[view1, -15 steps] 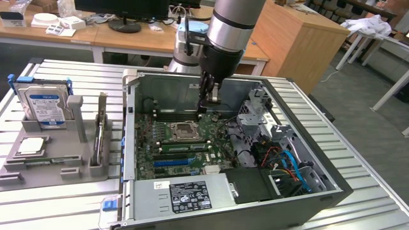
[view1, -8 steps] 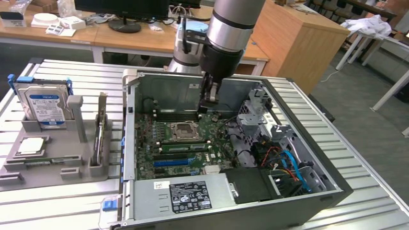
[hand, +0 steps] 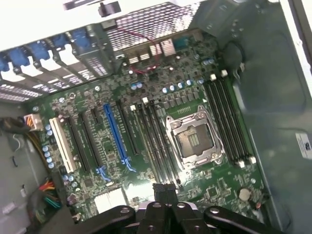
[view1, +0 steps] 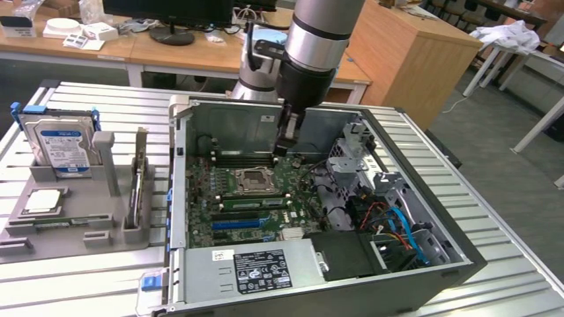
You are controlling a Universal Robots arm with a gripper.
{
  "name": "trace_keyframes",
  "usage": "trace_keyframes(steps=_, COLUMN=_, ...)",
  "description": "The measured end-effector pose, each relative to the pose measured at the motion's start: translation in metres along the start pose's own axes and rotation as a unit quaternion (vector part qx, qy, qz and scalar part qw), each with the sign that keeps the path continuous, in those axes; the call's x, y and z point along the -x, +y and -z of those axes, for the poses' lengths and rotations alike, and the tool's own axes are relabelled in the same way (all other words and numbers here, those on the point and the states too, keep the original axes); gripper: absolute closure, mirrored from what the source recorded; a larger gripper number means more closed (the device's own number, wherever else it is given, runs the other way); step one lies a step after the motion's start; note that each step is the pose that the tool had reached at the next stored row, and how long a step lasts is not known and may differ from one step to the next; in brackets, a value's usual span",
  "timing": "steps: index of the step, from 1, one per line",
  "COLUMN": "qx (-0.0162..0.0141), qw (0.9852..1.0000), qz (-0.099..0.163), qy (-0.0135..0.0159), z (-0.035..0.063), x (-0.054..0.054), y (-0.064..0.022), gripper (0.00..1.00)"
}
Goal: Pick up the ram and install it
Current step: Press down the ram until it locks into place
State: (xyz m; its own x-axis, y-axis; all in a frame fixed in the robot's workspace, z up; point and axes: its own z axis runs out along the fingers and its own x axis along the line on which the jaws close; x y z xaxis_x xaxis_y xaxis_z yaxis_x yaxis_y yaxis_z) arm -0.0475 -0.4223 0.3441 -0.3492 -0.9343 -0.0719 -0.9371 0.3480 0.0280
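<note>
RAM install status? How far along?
Done: arm is down inside the case, and a green stick seems to sit in a slot beside the CPU socket. In hand: fingers are shut above the motherboard's memory slots; they grip nothing. Left: can't confirm the stick is fully seated.

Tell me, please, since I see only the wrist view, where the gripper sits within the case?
Observer: The gripper hangs inside the case, above the slots on the near side of the socket.
Operator: Is anything outside the case?
Observer: Yes, a grey tray lies beside the case, at the exterior view's left.
Operator: What does it hold?
Observer: A hard drive stands upright in it, and a silver chip lies flat nearer the camera.
</note>
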Motion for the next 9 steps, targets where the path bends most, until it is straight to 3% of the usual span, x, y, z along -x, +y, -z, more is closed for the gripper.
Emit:
trace_keyframes(steps=5, qx=-0.0033, qw=0.9993, qz=-0.036, qy=-0.0013, z=0.0000, x=0.0000, y=0.0000, gripper=0.89)
trace_keyframes(steps=9, qx=-0.0058, qw=0.9977, qz=-0.067, qy=-0.0023, z=0.0000, x=0.0000, y=0.0000, gripper=0.89)
